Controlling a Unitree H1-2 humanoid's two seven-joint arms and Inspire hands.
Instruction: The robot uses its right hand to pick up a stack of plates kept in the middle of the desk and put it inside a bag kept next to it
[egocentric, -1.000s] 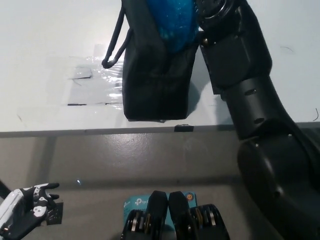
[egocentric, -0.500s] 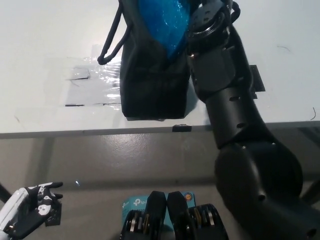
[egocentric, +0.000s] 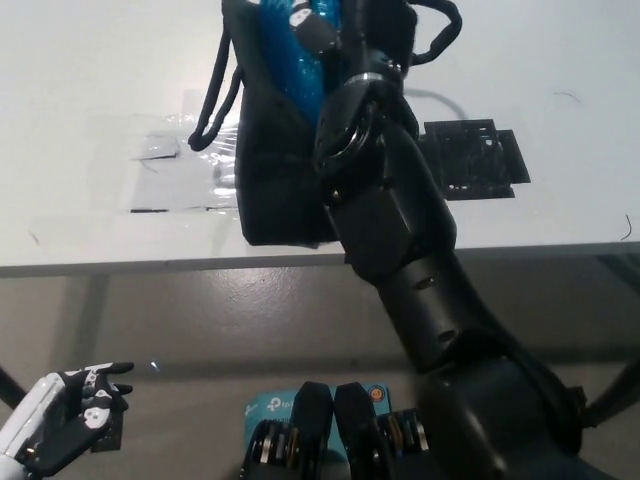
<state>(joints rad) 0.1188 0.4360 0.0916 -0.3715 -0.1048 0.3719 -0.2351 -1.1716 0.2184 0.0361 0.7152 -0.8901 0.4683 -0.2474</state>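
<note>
bag (egocentric: 275, 190) top cropped, right hand (egocentric: 345, 25) partly hidden

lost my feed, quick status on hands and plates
Right hand at bag mouth, grip hidden. Blue plates partly inside bag. Left hand resting low, holding nothing. Nothing blocking.

A white desk (egocentric: 90, 60) fills the upper half of the head view, its front edge running nearly straight across. A patch of clear tape (egocentric: 175, 165) shines near that edge, left of centre, and a dark square mark (egocentric: 470, 160) sits toward the right. Below the edge lies a grey floor (egocentric: 200, 320), unevenly lit, with a thin desk leg (egocentric: 85, 320) at the left.
</note>
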